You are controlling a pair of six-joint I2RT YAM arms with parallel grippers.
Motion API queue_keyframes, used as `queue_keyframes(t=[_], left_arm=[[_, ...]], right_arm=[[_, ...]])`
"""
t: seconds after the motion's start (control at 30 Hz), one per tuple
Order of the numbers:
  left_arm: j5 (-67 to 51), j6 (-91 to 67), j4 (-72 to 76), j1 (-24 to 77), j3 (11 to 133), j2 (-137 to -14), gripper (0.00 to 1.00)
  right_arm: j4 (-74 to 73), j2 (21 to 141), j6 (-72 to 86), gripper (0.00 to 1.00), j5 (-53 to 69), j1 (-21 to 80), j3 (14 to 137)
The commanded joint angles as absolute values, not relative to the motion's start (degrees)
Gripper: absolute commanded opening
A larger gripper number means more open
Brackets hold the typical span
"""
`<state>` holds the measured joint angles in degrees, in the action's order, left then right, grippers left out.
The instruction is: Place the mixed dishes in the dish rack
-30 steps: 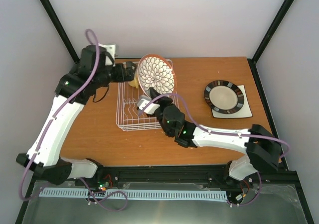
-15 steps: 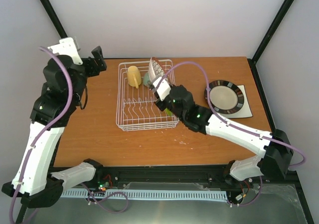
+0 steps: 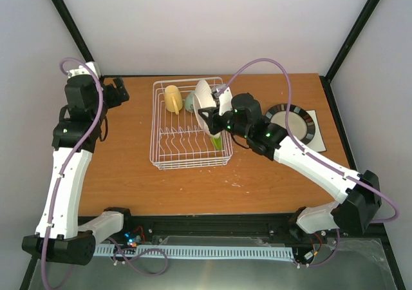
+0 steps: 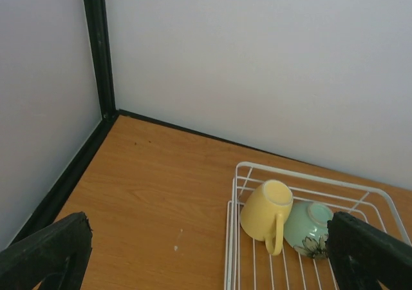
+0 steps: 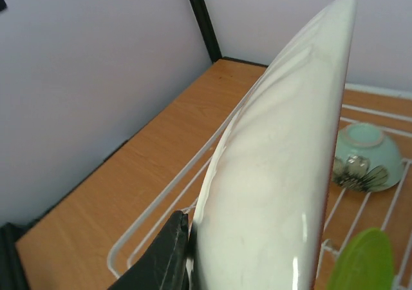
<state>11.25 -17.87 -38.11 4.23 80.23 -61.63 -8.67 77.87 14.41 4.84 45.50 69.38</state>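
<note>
My right jaws clamp the red-rimmed plate point(image 5: 277, 174) on edge over the dish rack point(image 3: 177, 147): glossy white underside, thin red rim. My left jaws stand wide apart, empty.

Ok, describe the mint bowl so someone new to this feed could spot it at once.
Find the white wire dish rack on the table. At its far end a yellow cup and the pale mint bowl lie side by side, bowl on the right. It is base up, has no handle and bears a dark flower print.
</note>
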Motion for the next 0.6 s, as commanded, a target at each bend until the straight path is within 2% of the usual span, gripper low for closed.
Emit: queue_keyframes(t=[0.0,0.57], left_arm=[[7.1,-17.7,-34.7,3.0,79.0,-59.8,1.0],[5.8,-17.0,-33.5,2.9,76.7,-59.7,1.0]], right_arm=[[0.1,74.3,25.3,0.03,7.2,45.2,70.9],[8.7,83.1,30.1,0.03,5.9,45.4,67.2]])
